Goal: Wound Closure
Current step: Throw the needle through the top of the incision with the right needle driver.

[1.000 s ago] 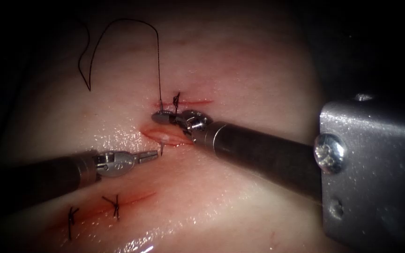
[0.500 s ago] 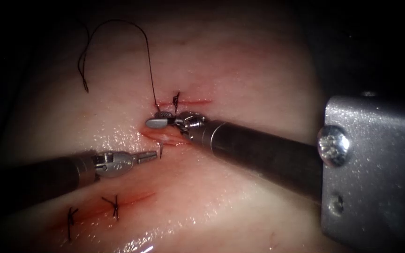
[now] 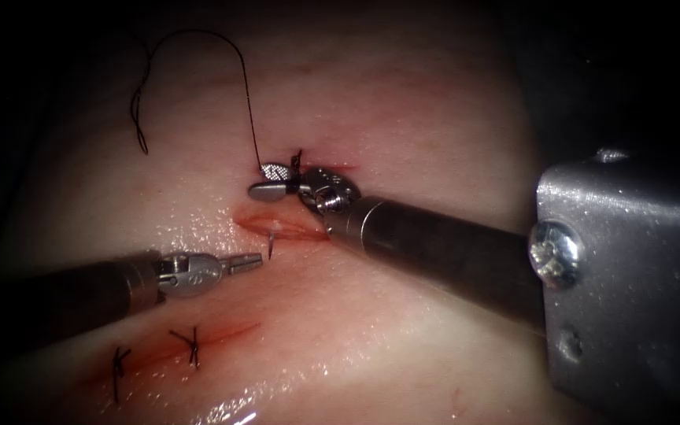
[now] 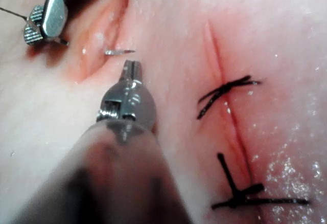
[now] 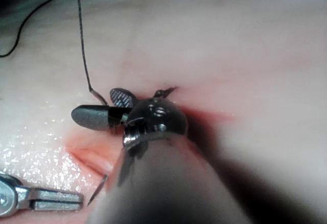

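Near the middle of the endoscope view, the needle pokes up out of the tissue at the lower edge of the open cut. Just its thin, shiny, pointed tip shows there; the needle's middle is hidden inside the tissue. The left tool comes in from the lower left. Its jaws are closed and hold nothing, and their tip sits just beside the needle tip without touching it. The right tool comes in from the right and sits just above the cut. Its jaws are spread apart, with the needle's back end between them; I cannot tell if they grip it. The dark thread rises from there and curls toward the upper left.
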`<state>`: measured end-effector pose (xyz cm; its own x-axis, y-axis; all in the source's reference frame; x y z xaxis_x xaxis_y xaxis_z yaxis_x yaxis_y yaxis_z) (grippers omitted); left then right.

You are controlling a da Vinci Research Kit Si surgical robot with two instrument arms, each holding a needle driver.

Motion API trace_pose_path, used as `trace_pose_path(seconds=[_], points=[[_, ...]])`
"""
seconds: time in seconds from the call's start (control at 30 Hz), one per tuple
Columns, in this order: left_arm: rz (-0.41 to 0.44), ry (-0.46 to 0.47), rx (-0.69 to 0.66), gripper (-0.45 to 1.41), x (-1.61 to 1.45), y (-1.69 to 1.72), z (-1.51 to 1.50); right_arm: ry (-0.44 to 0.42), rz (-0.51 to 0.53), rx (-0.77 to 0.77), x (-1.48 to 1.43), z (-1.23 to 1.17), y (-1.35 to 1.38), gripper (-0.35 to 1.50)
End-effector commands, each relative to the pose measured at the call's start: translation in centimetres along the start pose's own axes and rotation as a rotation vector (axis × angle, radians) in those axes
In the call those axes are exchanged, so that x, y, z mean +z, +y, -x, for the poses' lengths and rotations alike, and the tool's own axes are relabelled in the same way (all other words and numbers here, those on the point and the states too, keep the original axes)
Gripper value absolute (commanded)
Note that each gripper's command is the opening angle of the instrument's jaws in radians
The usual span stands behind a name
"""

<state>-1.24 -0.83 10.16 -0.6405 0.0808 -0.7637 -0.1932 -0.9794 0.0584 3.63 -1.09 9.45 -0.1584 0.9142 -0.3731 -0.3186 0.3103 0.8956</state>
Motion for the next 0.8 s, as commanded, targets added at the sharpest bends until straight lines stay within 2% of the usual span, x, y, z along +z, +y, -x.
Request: trace_pose_path(seconds=[0.03, 0.23, 0.27, 0.3, 0.33, 0.37, 0.43, 0.5, 0.6, 0.8], points=[[0.000, 0.002, 0.001, -0.45, 0.08, 0.00, 0.01, -0.002, 0.000, -0.018, 0.14, -0.03, -0.02, 1.20], [0.001, 0.003, 0.000, -0.45, 0.07, 0.02, 0.00, -0.013, 0.015, -0.056, 0.22, 0.01, -0.04, 1.16], [0.001, 0.002, 0.000, -0.45, 0.07, 0.02, 0.00, -0.018, 0.018, -0.062, 0.22, 0.01, -0.04, 1.01], [0.001, 0.002, 0.000, -0.45, 0.07, 0.02, 0.00, -0.029, 0.023, -0.074, 0.22, 0.01, -0.04, 0.72], [0.001, 0.002, 0.000, -0.45, 0.07, 0.02, 0.00, -0.042, 0.040, -0.072, 0.21, 0.00, -0.04, 0.24], [0.001, 0.002, 0.000, -0.45, 0.07, 0.02, 0.00, -0.049, 0.071, -0.071, 0.19, 0.00, -0.04, -0.35], [0.001, 0.002, 0.000, -0.45, 0.07, 0.02, 0.00, -0.056, 0.141, -0.072, 0.14, -0.04, -0.04, -0.35], [0.001, 0.002, 0.000, -0.45, 0.07, 0.02, 0.00, -0.031, 0.160, 0.027, 0.04, -0.13, -0.04, -0.35], [0.001, 0.002, 0.006, -0.45, 0.07, 0.02, 0.00, -0.031, 0.172, 0.095, -0.01, -0.15, -0.04, -0.35], [0.002, 0.004, 0.006, -0.45, 0.08, 0.01, 0.00, -0.080, 0.106, 0.291, 0.00, 0.02, -0.02, -0.35]])
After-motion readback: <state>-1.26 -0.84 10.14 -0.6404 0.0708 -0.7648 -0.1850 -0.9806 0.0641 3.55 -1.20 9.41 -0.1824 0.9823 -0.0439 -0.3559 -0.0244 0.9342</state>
